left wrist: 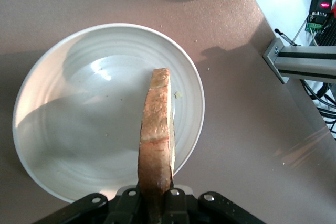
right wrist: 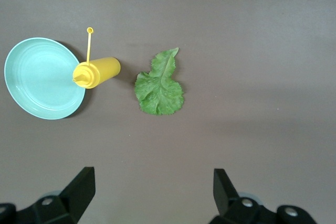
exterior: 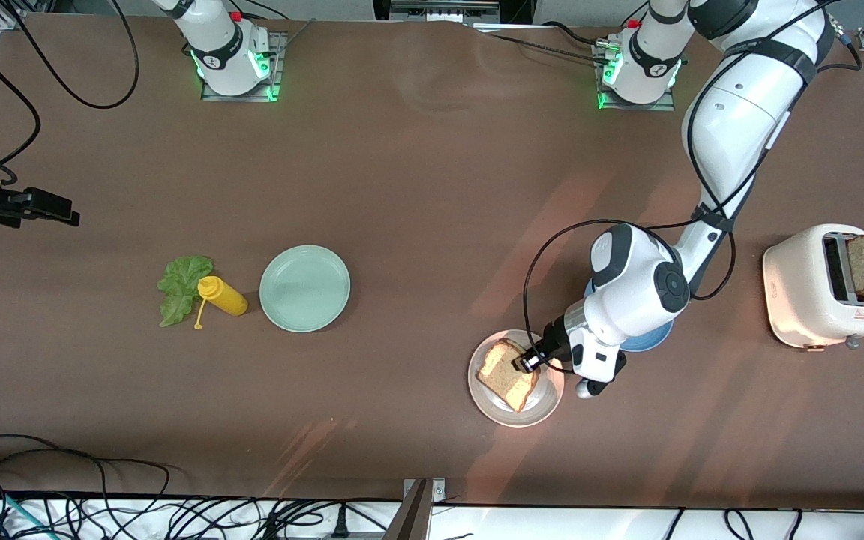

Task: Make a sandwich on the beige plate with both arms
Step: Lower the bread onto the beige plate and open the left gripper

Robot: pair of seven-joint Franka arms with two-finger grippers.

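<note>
On the brown table [exterior: 417, 187] lie a lettuce leaf [exterior: 181, 287], a yellow bottle [exterior: 223, 295] (on its side) just beside it, a mint plate [exterior: 304, 288], a beige plate [exterior: 493, 406], a blue plate [exterior: 649, 339] and a toaster [exterior: 807, 296].

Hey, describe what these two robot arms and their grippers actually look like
Both arms are glossy white with rounded segments and dark grey joint caps. The left arm carries looping black cables along its links, and each base glows green. The left gripper is black with two fingers on a white-and-silver wrist. The right gripper is also black; its wrist view shows two wedge-shaped black fingers.
</note>
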